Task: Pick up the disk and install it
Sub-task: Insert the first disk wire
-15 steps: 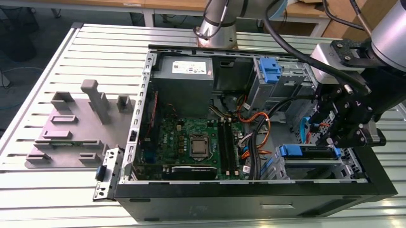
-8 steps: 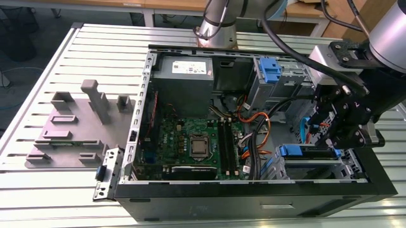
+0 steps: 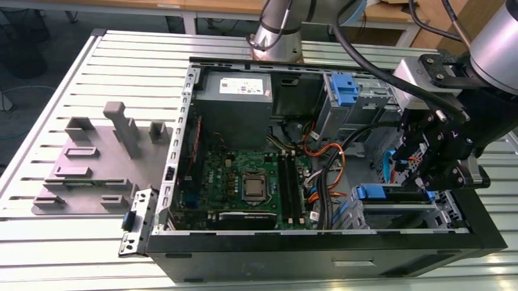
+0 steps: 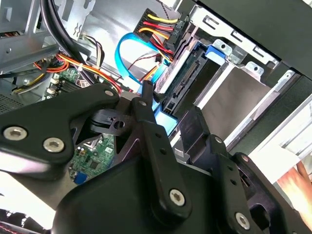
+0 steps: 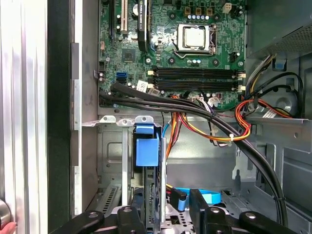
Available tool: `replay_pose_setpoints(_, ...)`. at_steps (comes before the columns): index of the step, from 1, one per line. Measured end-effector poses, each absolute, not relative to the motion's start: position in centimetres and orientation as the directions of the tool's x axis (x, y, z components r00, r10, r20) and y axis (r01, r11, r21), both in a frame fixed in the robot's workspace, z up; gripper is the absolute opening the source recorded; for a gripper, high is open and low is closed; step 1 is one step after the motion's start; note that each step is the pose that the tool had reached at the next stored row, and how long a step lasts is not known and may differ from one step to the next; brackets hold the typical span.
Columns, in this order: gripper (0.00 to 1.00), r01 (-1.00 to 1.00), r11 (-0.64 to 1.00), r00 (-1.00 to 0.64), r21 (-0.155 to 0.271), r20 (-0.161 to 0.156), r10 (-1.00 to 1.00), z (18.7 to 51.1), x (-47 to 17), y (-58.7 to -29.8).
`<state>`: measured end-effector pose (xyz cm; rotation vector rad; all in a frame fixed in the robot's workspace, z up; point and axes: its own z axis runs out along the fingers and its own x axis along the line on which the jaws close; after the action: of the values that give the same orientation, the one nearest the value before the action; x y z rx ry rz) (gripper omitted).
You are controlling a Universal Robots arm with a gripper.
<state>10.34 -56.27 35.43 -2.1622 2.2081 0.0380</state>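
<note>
Over the drive cage (image 3: pixel 443 212) at the exterior view's right, the gripper (image 3: pixel 417 176) is hanging low inside the computer case (image 3: pixel 324 245). In the first wrist view its jaws are standing apart and straddling the disk (image 5: pixel 155 195). The disk is sitting on edge in the cage slot, its blue rail tab at the end nearer the motherboard (image 5: pixel 165 51). One finger (image 5: pixel 132 217) is lying close against the drive and the other is standing clear of it.

Seating appears to be the step in hand. Doing it well probably means keeping the drive square to the slot guides, pressing evenly on both rails, and keeping the blue data cable (image 5: pixel 204 196) out of the slot.

Going left to right in the exterior view, a grey fixture plate (image 3: pixel 89 163) is lying on the table beside the case. The case is holding the power supply (image 3: pixel 235 100) and the motherboard, with orange wiring (image 3: pixel 333 160) running past it. Further right are a bare blue bracket (image 3: pixel 346 91) in the upper bay and the cage carrying the disk.
</note>
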Motion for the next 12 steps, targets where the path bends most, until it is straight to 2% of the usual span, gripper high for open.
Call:
replay_pose_setpoints(6, 0.48, -1.0, 0.021, -0.021, -0.018, -0.054, -0.998, 35.42, 10.34, -56.27)
replay_pose_setpoints(7, 0.42, -1.0, 0.021, -0.02, -0.018, -0.053, -0.998, 35.41, 10.34, -56.27)
replay_pose_setpoints(8, 0.3, -1.0, 0.021, -0.02, -0.018, -0.054, -0.998, 35.41, 10.34, -56.27)
replay_pose_setpoints(9, 0.3, -1.0, 0.021, -0.02, -0.018, -0.054, -0.998, 35.41, 10.34, -56.27)
replay_pose_setpoints(11, 0.18, -1.0, 0.021, -0.02, -0.018, -0.054, -0.998, 35.4, 10.34, -56.27)
replay_pose_setpoints(12, 0.18, -1.0, 0.021, -0.02, -0.018, -0.054, -0.998, 35.4, 10.34, -56.27)
